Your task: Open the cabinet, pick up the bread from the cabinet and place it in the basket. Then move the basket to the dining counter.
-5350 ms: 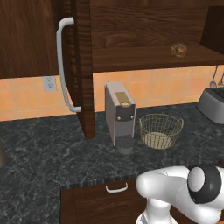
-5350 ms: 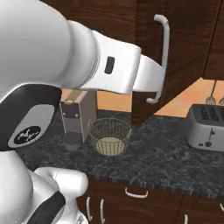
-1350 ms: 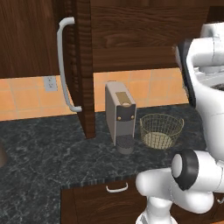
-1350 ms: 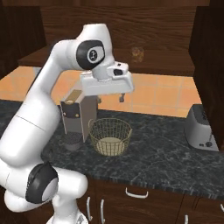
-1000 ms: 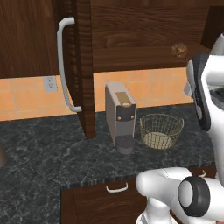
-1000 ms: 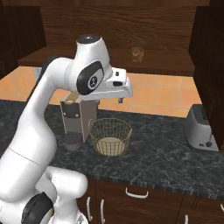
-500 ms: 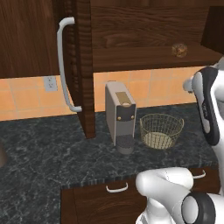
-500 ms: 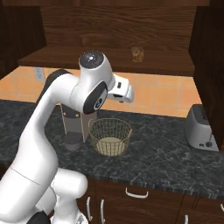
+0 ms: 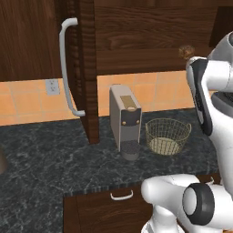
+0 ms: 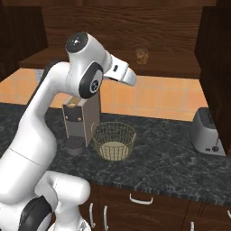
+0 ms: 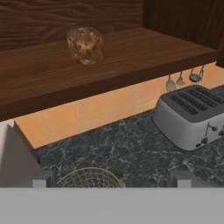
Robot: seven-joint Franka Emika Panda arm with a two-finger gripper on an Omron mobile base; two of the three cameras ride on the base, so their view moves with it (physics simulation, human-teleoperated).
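The bread (image 11: 85, 44) sat on the open cabinet shelf (image 11: 131, 57), back a bit from the front edge, w/ the cabinet (image 9: 86, 68) door swung out to the left. It looked like a small crusty lump, so we figured light, fairly stiff outside but prob crushable if squeezed hard, rough enough not to slip. Best bet imo was pinching it across the middle from the sides, fingers level w/ the shelf. Below it on the black counter (image 10: 171, 158) were the basket (image 10: 114, 140), just beside the coffee machine (image 9: 125, 120), and a toaster (image 11: 192, 116) well off to the right. Our gripper (image 11: 109, 178) was spread wide w/ nothing in it, pointed forward and tilted down, not near the bread yet.
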